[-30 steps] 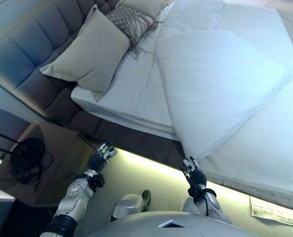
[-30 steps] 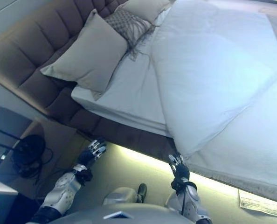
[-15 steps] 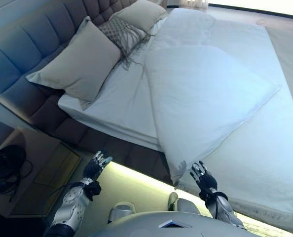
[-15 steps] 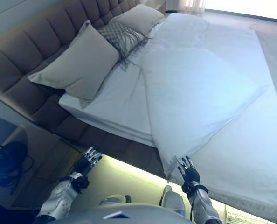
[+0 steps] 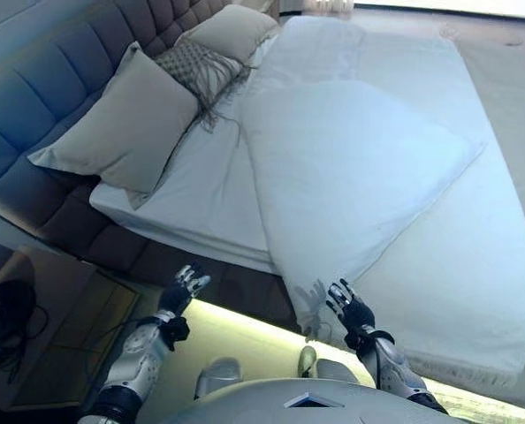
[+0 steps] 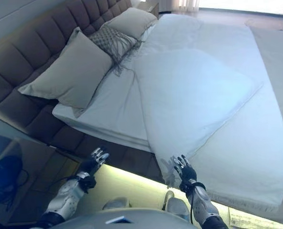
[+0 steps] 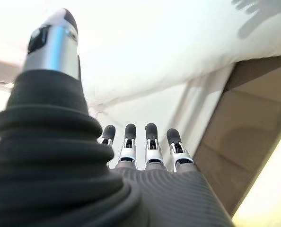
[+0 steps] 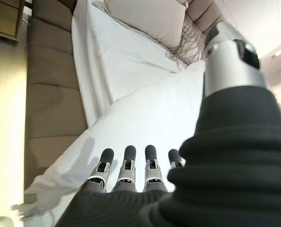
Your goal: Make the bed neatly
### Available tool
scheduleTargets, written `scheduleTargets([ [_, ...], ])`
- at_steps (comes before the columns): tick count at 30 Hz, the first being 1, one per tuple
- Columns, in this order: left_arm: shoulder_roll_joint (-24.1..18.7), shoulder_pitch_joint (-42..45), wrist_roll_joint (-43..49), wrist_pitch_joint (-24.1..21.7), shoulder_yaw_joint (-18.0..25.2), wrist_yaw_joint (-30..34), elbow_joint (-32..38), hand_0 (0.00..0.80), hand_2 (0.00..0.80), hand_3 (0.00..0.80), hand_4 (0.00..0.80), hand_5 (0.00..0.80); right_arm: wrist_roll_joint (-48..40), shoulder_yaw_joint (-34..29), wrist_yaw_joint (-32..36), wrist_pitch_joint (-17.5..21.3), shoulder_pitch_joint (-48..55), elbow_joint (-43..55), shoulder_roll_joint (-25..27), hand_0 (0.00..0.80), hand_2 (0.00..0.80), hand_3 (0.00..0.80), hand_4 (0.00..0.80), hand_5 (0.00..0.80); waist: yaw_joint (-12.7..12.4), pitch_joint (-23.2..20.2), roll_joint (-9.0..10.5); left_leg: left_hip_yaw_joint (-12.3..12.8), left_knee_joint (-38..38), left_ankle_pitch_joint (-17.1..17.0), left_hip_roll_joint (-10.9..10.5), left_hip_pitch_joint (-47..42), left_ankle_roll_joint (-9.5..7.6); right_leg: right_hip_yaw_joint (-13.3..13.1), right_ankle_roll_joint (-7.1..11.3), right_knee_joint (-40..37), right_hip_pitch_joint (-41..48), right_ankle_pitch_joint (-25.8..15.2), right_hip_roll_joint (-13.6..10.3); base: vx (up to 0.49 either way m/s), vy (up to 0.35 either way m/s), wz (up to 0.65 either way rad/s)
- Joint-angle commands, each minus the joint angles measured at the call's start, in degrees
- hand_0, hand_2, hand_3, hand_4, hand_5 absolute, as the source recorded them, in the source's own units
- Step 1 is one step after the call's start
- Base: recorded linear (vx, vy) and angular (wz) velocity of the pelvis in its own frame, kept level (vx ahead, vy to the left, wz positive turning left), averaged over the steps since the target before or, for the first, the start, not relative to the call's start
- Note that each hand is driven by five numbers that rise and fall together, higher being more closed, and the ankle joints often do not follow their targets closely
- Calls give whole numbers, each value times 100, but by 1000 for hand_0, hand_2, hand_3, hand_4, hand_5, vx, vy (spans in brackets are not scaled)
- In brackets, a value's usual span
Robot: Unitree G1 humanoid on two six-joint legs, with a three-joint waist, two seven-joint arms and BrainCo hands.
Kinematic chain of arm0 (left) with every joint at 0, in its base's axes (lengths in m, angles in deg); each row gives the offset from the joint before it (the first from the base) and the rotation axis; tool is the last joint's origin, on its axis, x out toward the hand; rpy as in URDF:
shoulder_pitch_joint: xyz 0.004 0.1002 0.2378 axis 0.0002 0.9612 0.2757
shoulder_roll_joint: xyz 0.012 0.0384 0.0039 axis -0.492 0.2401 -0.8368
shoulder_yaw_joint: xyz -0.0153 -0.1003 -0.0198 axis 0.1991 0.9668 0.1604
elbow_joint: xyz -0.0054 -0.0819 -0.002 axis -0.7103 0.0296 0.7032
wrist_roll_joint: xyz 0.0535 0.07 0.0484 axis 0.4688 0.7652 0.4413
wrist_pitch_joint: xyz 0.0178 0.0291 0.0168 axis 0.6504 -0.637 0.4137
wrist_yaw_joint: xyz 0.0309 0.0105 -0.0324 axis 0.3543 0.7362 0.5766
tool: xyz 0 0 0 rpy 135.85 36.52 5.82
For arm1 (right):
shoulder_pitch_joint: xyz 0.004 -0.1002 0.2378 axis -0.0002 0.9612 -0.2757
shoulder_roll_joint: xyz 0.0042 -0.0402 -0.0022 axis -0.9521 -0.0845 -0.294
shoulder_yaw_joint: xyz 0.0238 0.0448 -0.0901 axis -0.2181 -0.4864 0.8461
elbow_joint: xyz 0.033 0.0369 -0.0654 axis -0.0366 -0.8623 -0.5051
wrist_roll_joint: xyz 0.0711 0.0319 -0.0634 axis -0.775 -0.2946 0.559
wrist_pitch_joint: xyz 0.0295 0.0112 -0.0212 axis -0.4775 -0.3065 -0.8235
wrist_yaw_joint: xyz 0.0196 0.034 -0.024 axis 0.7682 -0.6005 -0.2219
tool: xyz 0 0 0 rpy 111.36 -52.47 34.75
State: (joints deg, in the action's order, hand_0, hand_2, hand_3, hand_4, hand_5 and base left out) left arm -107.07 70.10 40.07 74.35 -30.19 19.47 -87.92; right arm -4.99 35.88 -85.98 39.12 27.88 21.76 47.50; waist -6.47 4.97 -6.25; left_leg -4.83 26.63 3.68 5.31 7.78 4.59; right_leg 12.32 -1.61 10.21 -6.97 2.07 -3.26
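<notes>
At the near edge of the bed (image 5: 201,265), by the low hanging corner of the white duvet (image 5: 360,168), the right robot hand (image 5: 349,311) up with fingers (image 8: 126,163) straight and spread wide, holding nothing, very near the corner but not touching it as far as can be seen. Farther to the left, in front of the brown side of the bed, the left robot hand (image 5: 181,291) also up, fingers (image 7: 150,142) straight and open, holding nothing, well apart from the right one. Above both, the duvet folded back in a big slanted flap across the middle of the bed, not smooth yet, its low corner drooping over the side. Beside the flap, a bare white sheet (image 5: 196,190) showing toward the head of the bed. At the head, a big beige pillow (image 5: 121,124) leaning on the padded headboard (image 5: 33,84), then a small grey cushion with fringe (image 5: 192,66), then another beige pillow (image 5: 232,31) farther back. Along the far right side, a plain beige strip of the bed's uncovered foot end.
</notes>
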Motion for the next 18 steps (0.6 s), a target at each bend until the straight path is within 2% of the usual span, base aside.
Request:
scheduleTargets([
  [1, -113, -166, 417, -228, 303, -62, 191, 0, 0, 0, 0, 0, -57, -80, -162, 218, -113, 563, -62, 0, 0, 0, 0, 0, 106, 313, 104, 10, -2127, -2237, 211, 250, 172, 27, 405, -450, 844, 105, -292, 139, 69, -18],
  [4, -104, -79, 528, -196, 443, -24, 48, 0, 0, 0, 0, 0, 27, -190, -179, 148, 19, 583, -47, 0, 0, 0, 0, 0, 168, 268, -24, -5, -2052, -1970, 140, 178, 165, -20, 415, -279, 816, 240, -396, 157, 114, 9],
  [7, -158, -35, 547, -260, 456, 1, 82, 0, 0, 0, 0, 0, 79, -307, -73, 103, 233, 597, 5, 0, 0, 0, 0, 0, 297, 238, -197, 248, -1908, -1465, -71, 130, 65, -41, 433, 2, 699, 356, -502, 151, 172, -23],
  [10, -255, -95, 398, -232, 314, -61, 331, 0, 0, 0, 0, 0, 105, -445, -135, 212, 352, 611, 42, 0, 0, 0, 0, 0, 386, 251, -324, 395, -2036, -1272, -192, 29, -6, -30, 496, 164, 623, 360, -644, 103, 255, -26],
  [14, -340, -182, 321, -398, 141, -177, 471, 0, 0, 0, 0, 0, 16, -484, -289, 313, 232, 592, -83, 0, 0, 0, 0, 0, 337, 310, -240, 276, -1835, -834, -489, 126, -189, -160, 650, 262, 552, 284, -871, 46, 147, -20],
  [18, -371, -115, 209, -433, 323, -163, 616, 0, 0, 0, 0, 0, 151, -424, -345, 254, 198, 588, -328, 0, 0, 0, 0, 0, 219, 366, -78, 346, -1660, -574, -534, 113, -326, -143, 735, 305, 474, 182, -1000, 19, 30, 2],
])
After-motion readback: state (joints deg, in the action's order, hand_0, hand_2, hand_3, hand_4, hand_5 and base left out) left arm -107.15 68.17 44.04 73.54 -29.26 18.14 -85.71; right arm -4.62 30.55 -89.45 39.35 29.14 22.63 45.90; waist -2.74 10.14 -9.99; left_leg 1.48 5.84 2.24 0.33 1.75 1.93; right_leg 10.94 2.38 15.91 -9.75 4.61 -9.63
